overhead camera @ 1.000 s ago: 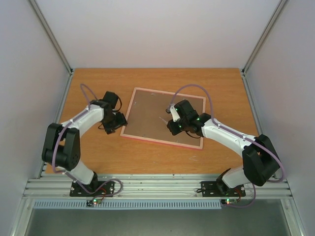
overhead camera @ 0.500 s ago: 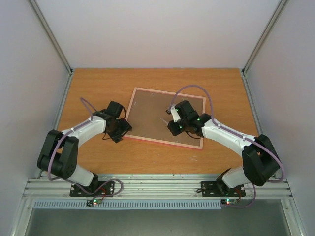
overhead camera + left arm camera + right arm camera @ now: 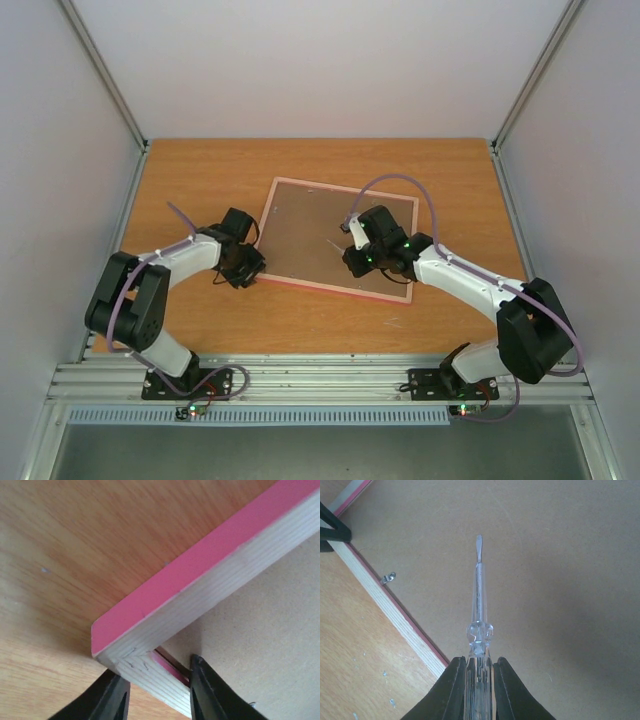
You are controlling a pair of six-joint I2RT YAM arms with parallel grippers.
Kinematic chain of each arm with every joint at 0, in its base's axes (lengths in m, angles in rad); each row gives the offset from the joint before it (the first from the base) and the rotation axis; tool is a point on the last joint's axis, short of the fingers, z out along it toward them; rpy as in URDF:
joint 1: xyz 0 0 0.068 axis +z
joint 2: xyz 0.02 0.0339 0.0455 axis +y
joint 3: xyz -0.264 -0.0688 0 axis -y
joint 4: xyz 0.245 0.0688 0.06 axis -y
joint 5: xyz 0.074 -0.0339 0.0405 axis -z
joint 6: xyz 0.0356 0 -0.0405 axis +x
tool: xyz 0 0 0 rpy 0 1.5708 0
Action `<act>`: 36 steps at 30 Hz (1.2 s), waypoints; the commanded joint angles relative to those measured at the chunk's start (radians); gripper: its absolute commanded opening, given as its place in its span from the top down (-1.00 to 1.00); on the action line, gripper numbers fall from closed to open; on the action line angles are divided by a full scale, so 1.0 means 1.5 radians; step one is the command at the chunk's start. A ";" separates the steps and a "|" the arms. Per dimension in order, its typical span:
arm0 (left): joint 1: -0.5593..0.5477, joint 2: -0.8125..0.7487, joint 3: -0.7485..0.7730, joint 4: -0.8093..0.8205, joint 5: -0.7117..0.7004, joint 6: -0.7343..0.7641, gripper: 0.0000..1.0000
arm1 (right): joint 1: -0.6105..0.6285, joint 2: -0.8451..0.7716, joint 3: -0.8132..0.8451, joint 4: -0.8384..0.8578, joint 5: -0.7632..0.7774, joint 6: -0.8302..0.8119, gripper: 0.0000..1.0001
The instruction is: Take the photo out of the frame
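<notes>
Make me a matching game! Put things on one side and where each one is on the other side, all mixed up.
Things:
1. thin pink rectangular picture frame
2. clear plastic screwdriver
3. left gripper
4. small silver metal tab

Places:
A. held in the right gripper, over the brown backing board
B. at the board's edge, beside the frame's rim
C. face down on the orange wooden table
D. fingers either side of the frame's corner

Pairs: 1-C, 2-A, 3-D, 4-B
</notes>
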 commanded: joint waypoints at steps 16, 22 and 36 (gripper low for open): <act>0.119 0.224 0.291 -0.113 -0.031 0.319 0.90 | -0.006 -0.021 -0.003 -0.009 0.009 -0.007 0.98; 0.143 0.338 0.478 -0.185 -0.020 0.479 0.90 | -0.007 -0.026 -0.004 -0.011 0.006 -0.004 0.97; 0.131 0.433 0.581 -0.241 0.079 0.644 0.91 | -0.007 -0.021 -0.006 -0.006 -0.008 0.004 0.98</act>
